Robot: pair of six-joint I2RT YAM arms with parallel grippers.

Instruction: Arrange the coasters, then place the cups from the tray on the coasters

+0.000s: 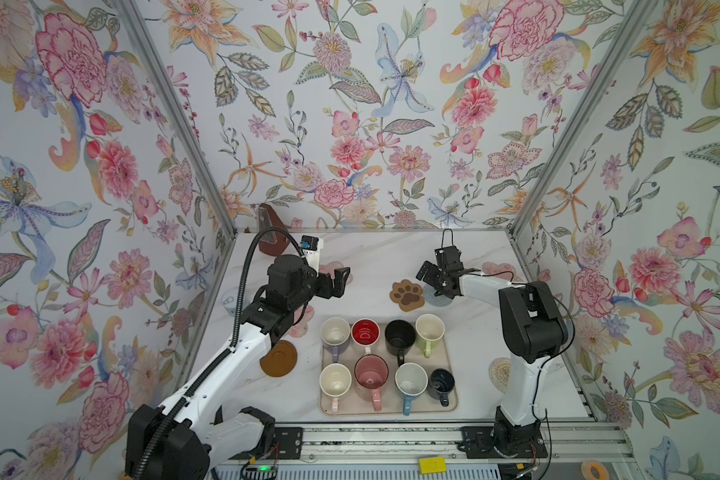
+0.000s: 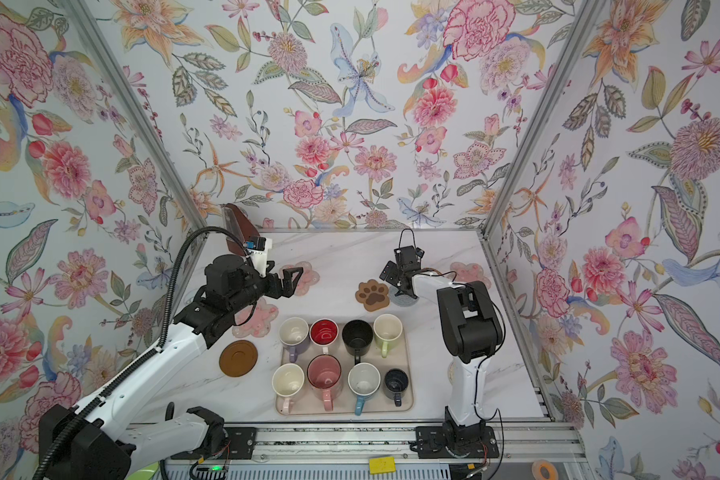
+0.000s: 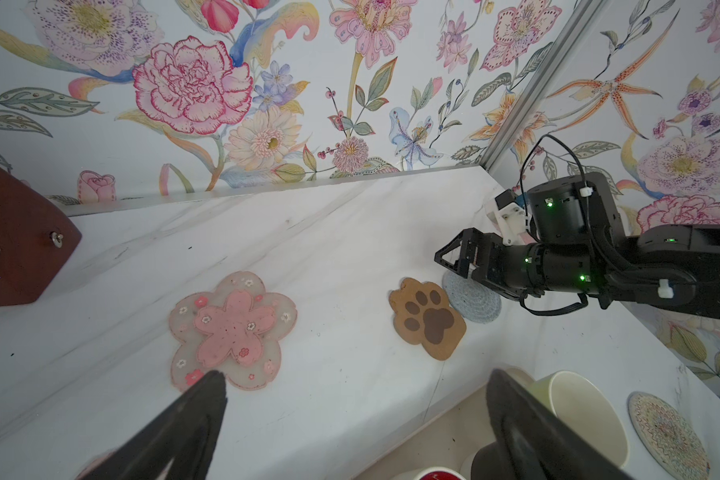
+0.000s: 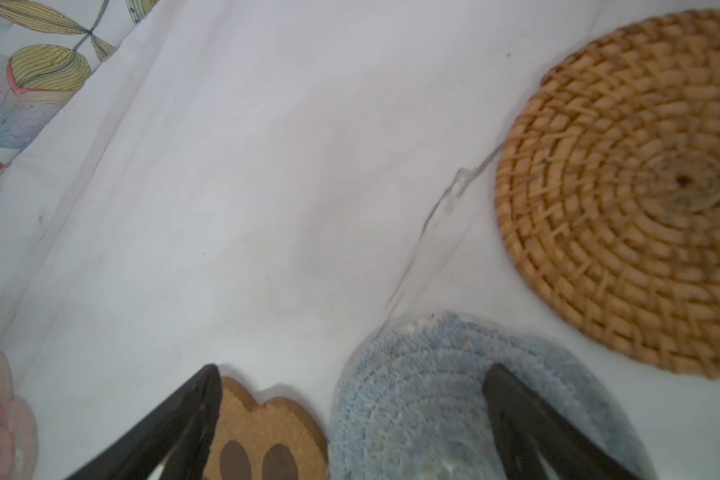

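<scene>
Possibly the right gripper, wide apart like the left gripper, hovers above the paw coaster and the woven coaster beside it, holding neither.

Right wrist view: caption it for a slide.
Open right gripper above paw-print coaster and blue-grey woven coaster; rattan coaster nearby.
</scene>
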